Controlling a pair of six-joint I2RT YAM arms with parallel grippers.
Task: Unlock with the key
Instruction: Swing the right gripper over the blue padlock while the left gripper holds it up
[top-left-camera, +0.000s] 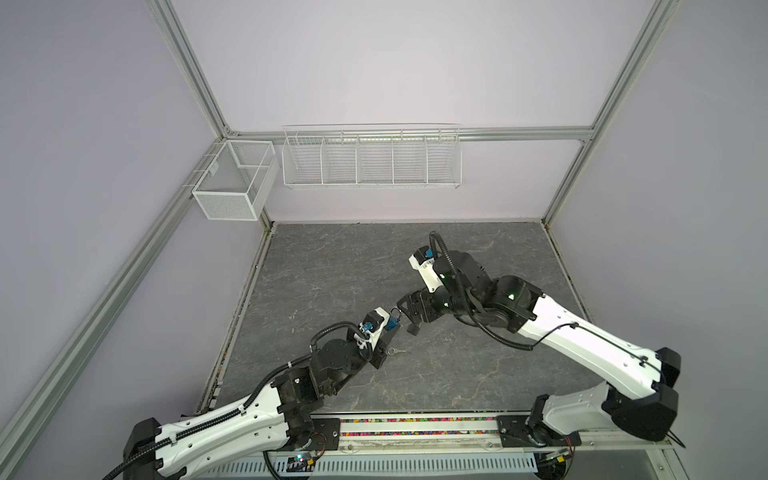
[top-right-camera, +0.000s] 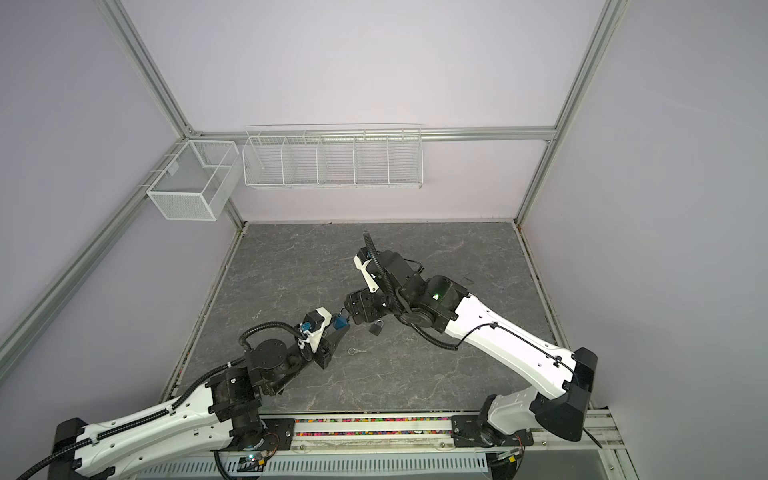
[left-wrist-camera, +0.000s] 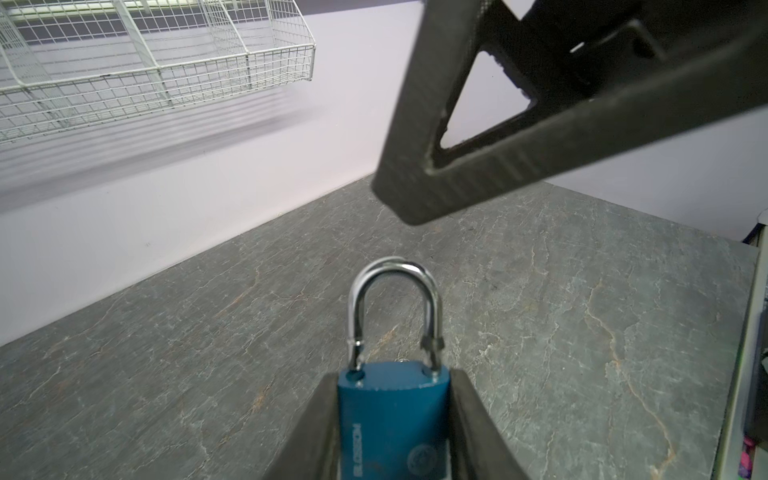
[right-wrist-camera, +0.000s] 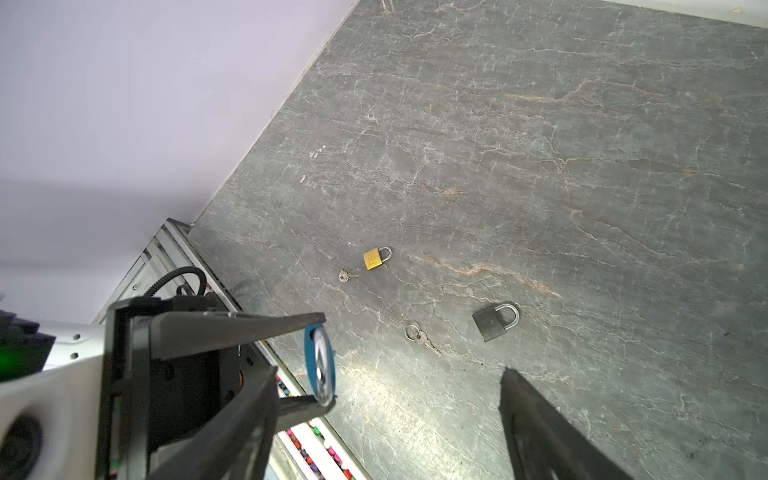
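Left pincer (left-wrist-camera: 392, 377) clamps the body of a blue metal padlock (left-wrist-camera: 392, 419) above the grey marbled worktop (left-wrist-camera: 166, 374), its steel shackle open. The right pincer (top-left-camera: 406, 313) stands just beside it, jaws wide apart and empty. On the worktop lie a brass padlock (right-wrist-camera: 376, 258), a dark grey padlock (right-wrist-camera: 494, 320), a ringed silver key (right-wrist-camera: 419, 337) and a second silver key (right-wrist-camera: 347, 275): two padlocks, two keys.

Held padlock (top-left-camera: 391, 324): I saw it between the left gripper's (left-wrist-camera: 394, 386) fingers, above the middle of the table (top-left-camera: 457, 374).
Right gripper (top-right-camera: 349, 309): sat just right of it, not touching.
Loose padlock (top-right-camera: 376, 328): lay on the table, right of the held one.
Key (top-right-camera: 355, 351): lay nearer the front edge, left of the loose padlock.
Basket (top-left-camera: 372, 158): hung on the back wall.
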